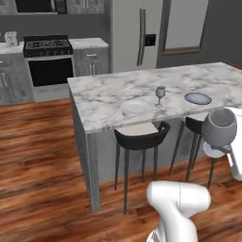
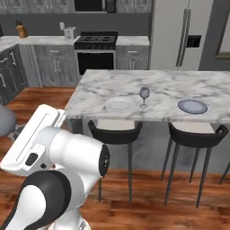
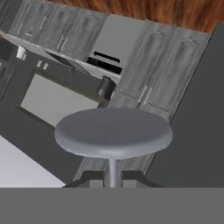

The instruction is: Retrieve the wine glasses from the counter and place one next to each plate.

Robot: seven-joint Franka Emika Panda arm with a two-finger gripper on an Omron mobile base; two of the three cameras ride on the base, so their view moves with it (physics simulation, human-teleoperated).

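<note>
Marble island tabletop [image 1: 108, 94] carries white plate [image 1: 135, 107], one wine glass [image 1: 160, 96] just right of it, blue-grey plate [image 1: 198, 98] further right. Second wine glass [image 1: 219, 128] is held clenched by the hand [image 3: 113, 177], near right.

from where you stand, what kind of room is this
A home kitchen, rendered. A black stove sits between grey cabinets, a tall fridge stands beside them, and a long marble island with dark stools fills the middle, set with two plates and a wine glass.
</note>
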